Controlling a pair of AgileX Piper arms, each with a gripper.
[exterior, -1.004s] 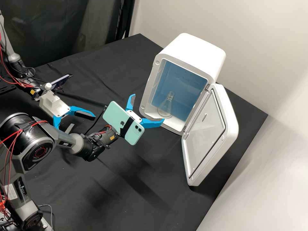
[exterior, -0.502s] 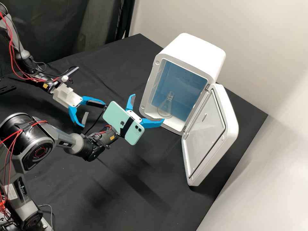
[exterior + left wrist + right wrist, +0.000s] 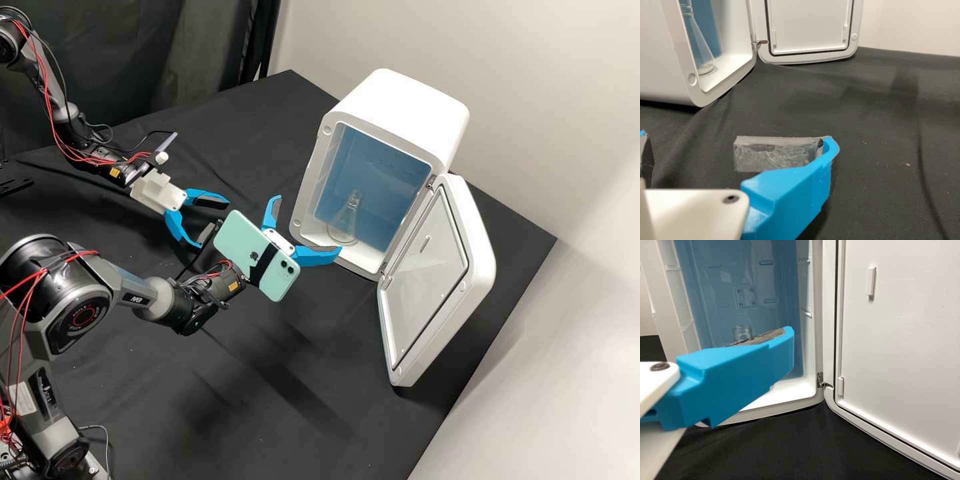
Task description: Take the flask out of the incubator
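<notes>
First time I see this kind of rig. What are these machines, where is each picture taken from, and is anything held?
Two robot arms stand at a black bench. The wide picture comes from a fixed camera above; the other two from cameras on each arm's wrist. On the bench stands a white incubator, its door swung open, with a glass flask upright inside. The right pincer, blue-fingered, is open at the incubator's opening; the left pincer is open, farther back over the bench. Neither holds anything.
</notes>
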